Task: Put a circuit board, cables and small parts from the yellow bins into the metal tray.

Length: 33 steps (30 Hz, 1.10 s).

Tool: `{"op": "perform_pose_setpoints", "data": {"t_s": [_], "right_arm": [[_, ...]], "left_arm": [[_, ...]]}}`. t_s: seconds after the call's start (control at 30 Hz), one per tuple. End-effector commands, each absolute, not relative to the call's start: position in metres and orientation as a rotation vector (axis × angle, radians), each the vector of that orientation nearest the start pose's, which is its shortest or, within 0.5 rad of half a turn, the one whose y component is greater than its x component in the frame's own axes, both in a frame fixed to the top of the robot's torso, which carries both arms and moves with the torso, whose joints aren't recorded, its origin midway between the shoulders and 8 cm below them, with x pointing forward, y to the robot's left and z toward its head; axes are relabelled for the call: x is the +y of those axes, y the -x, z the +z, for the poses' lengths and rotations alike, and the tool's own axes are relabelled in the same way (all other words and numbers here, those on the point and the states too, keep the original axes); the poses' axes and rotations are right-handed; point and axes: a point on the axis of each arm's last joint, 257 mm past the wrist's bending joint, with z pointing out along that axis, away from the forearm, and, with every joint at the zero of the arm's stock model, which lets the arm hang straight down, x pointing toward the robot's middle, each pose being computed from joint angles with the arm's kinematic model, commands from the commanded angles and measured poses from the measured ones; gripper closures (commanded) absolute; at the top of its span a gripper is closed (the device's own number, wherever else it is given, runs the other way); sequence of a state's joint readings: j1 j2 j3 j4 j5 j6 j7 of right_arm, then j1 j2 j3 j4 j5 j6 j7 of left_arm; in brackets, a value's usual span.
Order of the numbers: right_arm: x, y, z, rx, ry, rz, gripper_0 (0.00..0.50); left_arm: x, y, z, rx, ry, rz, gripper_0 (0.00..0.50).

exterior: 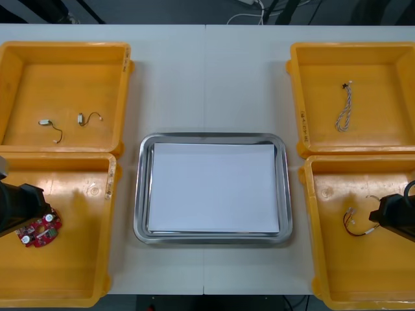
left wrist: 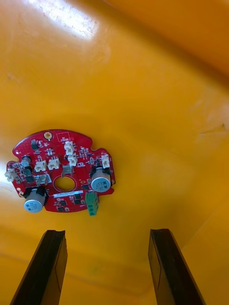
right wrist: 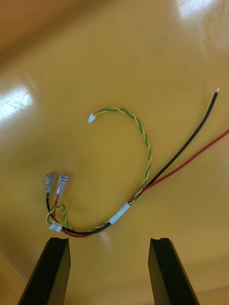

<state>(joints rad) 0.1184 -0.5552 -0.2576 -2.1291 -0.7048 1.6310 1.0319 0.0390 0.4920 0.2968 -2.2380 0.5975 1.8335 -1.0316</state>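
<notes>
While your L gripper (left wrist: 106, 233) is hovering open, empty, near the round red circuit board (left wrist: 62, 171), your R gripper (right wrist: 107, 240) is gaping, empty, near the black-red-yellow cable (right wrist: 119, 214).

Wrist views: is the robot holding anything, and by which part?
Nothing. The left end effector hangs open near the circuit board; the right end effector, open near the cables.

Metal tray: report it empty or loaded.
Empty: the metal tray shows a bare white inside. The left pincer hangs open over the circuit board, the right pincer open over the cables, both in yellow bins.
</notes>
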Motion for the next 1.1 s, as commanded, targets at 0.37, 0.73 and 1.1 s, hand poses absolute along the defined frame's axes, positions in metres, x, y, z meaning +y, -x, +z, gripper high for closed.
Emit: {"op": "perform_pose_setpoints", "data": {"t_s": [0.37, 0.73, 1.1], "right_arm": [[-0.358, -0.335, -0.306, 2.569, -1.081, 0.299, 0.025], [-0.346, -0.342, -0.323, 2.545, -1.273, 0.332, 0.023], [-0.342, -0.358, -0.328, 2.511, -1.349, 0.358, 0.024]], "left_arm": [[0.351, -0.330, -0.275, 2.561, 0.828, -0.181, 0.000], [0.344, -0.327, -0.291, 2.565, 0.843, -0.186, 0.000], [0.346, -0.334, -0.305, 2.553, 0.852, -0.190, 0.000]]}}
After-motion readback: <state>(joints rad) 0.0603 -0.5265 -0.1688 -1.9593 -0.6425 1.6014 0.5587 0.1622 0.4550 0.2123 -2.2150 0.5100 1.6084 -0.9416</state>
